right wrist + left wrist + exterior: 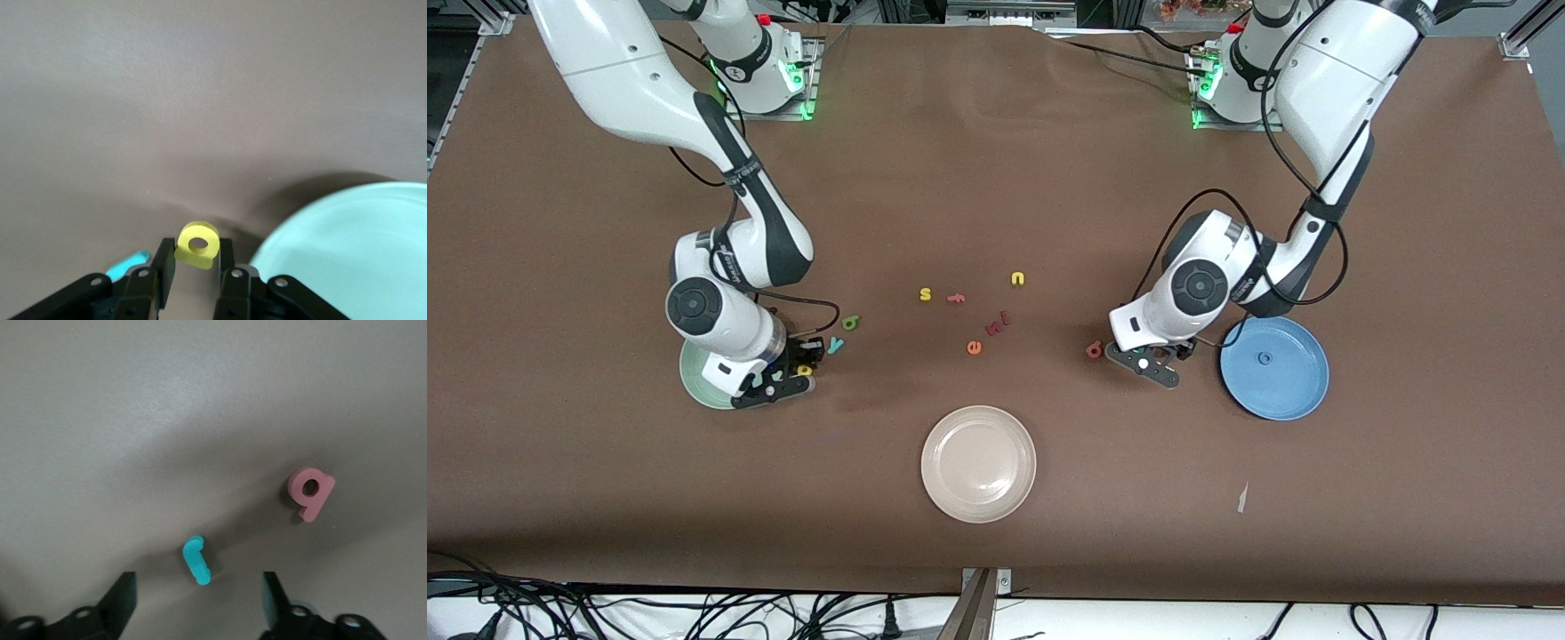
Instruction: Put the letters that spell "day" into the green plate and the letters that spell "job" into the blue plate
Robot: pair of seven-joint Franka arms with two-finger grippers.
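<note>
My right gripper [195,250] is shut on the yellow a [197,245], low over the table beside the green plate's [353,253] rim. In the front view that gripper [796,375] sits at the green plate's [694,378] edge. The teal y [835,345] and the dark green d [850,323] lie just past it. My left gripper [199,580] is open, low over the table, with the teal j [197,560] lying between its fingertips. The salmon b [310,492] lies beside it on the table. The blue plate [1294,396] holds a small blue ring [1264,357], likely the o.
A beige plate [978,462] stands nearer the front camera at mid-table. Spare letters lie in the middle: a yellow s [925,293], an orange f [956,299], a yellow u [1017,279], red letters [996,324] and an orange e [974,348]. A white scrap [1242,498] lies nearer the camera than the blue plate.
</note>
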